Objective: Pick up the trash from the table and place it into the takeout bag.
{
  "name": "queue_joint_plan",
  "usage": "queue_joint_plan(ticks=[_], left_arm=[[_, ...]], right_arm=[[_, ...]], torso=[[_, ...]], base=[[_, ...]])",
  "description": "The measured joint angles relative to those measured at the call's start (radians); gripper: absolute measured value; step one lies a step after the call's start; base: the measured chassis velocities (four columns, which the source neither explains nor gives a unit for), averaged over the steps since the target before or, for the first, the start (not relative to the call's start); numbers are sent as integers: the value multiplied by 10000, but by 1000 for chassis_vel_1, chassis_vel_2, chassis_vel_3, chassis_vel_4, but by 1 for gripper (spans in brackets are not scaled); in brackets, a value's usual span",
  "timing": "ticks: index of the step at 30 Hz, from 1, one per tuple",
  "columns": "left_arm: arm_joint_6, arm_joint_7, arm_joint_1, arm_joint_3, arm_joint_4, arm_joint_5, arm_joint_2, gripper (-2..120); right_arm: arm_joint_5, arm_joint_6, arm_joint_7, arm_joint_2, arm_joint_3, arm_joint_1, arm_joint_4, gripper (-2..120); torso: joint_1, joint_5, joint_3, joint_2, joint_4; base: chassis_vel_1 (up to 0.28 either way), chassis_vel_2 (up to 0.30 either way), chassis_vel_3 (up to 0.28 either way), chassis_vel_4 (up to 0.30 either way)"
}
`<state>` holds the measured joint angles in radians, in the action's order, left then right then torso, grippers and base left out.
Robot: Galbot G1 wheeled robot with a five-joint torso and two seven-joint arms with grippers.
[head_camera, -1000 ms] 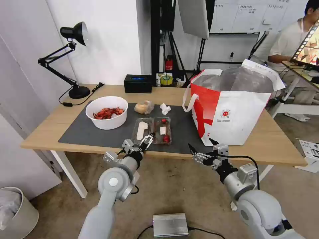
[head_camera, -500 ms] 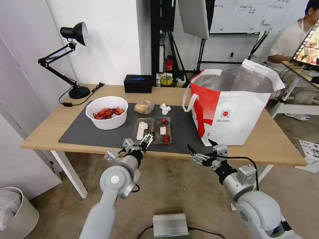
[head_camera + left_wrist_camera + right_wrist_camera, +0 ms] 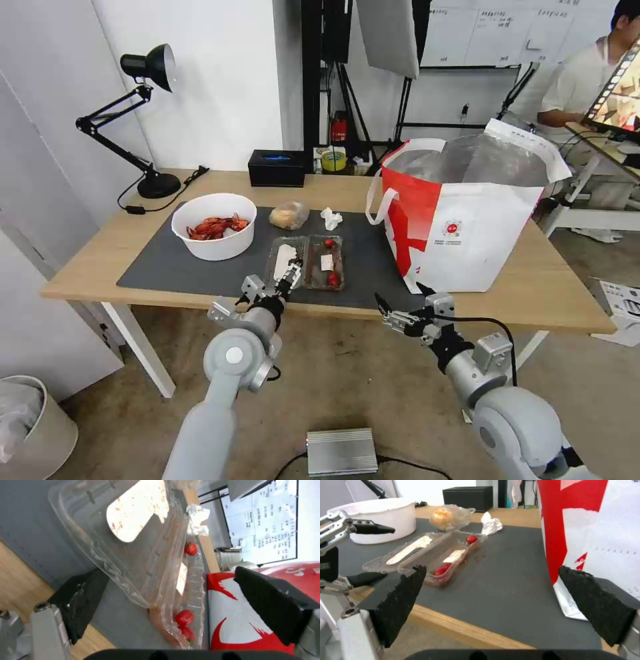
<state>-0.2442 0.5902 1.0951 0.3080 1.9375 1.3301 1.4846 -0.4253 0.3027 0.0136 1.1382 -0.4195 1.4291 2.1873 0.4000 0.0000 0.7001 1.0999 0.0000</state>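
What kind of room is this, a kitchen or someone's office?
Most likely a lab or studio staged as a dining spot, not a kitchen. A whiteboard covered in writing hangs on the back wall, tripod stands rise behind the table, and a metal electronics box sits cabled on the bare floor.

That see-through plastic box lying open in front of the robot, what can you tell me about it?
The tray is thin clear plastic, two shallow halves joined by a hinge and lying open flat on the grey mat, near the table's front edge. One half holds a white, red-speckled liner, the other a few small red bits and a white scrap. The left hand is open, its fingers either side of the tray's near edge; whether they touch it is unclear.
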Motion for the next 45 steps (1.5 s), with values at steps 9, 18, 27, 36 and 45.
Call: queue_joint_plan(ticks=[9, 18, 27, 36, 45], left_arm=[[521, -483, -67, 50, 107, 0, 33, 100], [598, -767, 26, 68, 276, 14, -6, 100], [599, -1132, 107, 88, 341, 29, -120, 100], [704, -1239, 58, -47, 310, -193, 305, 100], [860, -1314, -37, -435, 95, -357, 483, 100]], right_arm=[[24, -13, 0, 70, 126, -6, -32, 100], [31, -17, 0, 68, 150, 7, -18, 100], [31, -18, -9, 34, 150, 20, 40, 100], [33, -12, -23, -26, 152, 109, 115, 100], [54, 59, -160, -3, 296, 147, 279, 100]], torso=[[0, 0, 0, -1, 1], [0, 0, -1, 0, 0], [0, 0, -1, 0, 0], [0, 0, -1, 0, 1], [0, 0, -1, 0, 2]], base=[[0, 0, 0, 0], [0, 0, 0, 0], [0, 0, 0, 0], [0, 0, 0, 0], [0, 0, 0, 0]])
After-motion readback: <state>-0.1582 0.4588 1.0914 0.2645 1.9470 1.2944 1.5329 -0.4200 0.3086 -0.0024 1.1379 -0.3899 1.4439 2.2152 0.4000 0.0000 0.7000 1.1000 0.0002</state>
